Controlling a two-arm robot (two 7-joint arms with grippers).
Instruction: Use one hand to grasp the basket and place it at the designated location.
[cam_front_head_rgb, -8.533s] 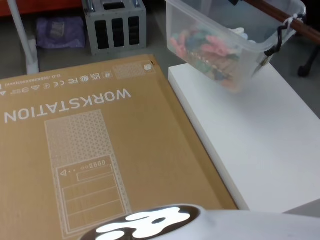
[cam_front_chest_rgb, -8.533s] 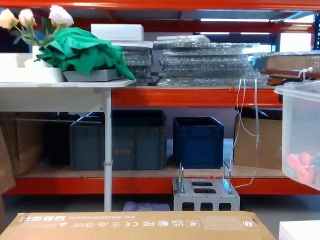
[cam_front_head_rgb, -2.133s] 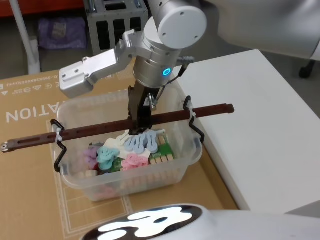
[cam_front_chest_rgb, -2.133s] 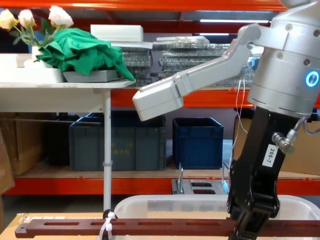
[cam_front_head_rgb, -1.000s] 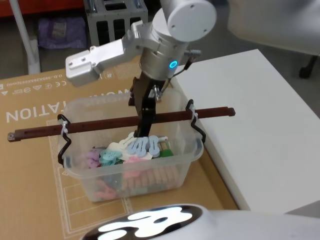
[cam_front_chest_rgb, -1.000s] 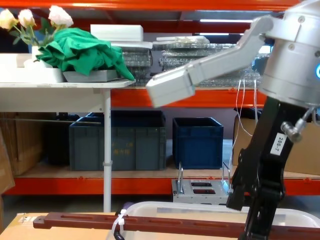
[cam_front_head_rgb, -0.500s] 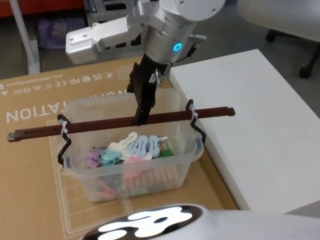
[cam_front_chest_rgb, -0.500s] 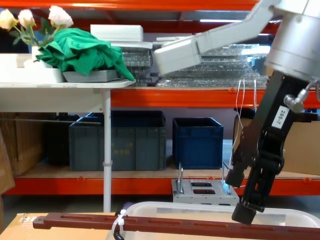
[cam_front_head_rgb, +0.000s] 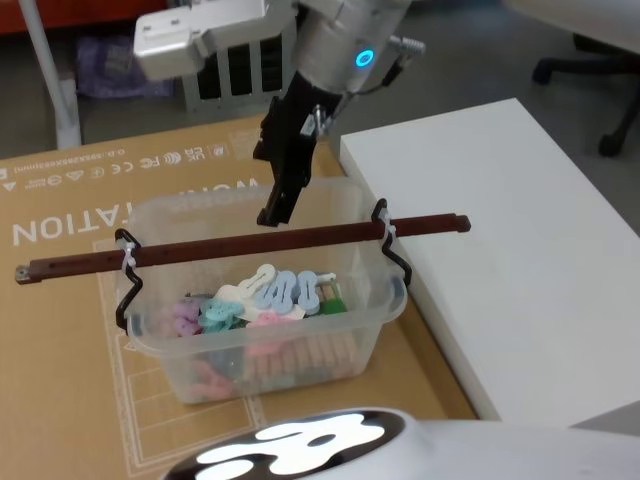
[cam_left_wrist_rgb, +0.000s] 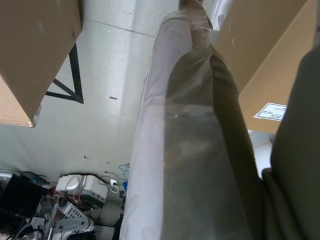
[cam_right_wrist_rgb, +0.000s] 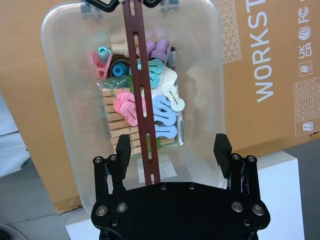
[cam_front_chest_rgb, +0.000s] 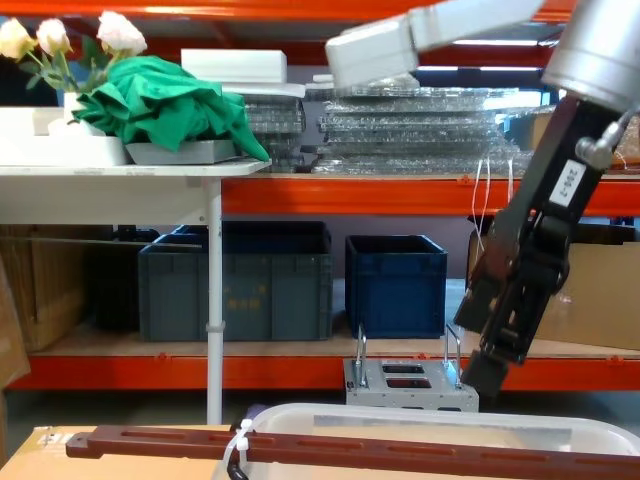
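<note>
On the cardboard box (cam_front_head_rgb: 60, 330) sits the basket (cam_front_head_rgb: 383, 300), right hand (cam_front_head_rgb: 273, 211) spread above its handle (cam_front_head_rgb: 200, 250).

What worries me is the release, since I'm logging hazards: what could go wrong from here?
1. The right pincer hovers open just above the handle, and in the right wrist view its fingers straddle the bar. A sideways move before it rises could snag the bar and drag the basket.
2. The basket sits near the right edge of the cardboard box, and the handle's end reaches out over the white table. A knock there might tilt it and spill the pegs.
</note>
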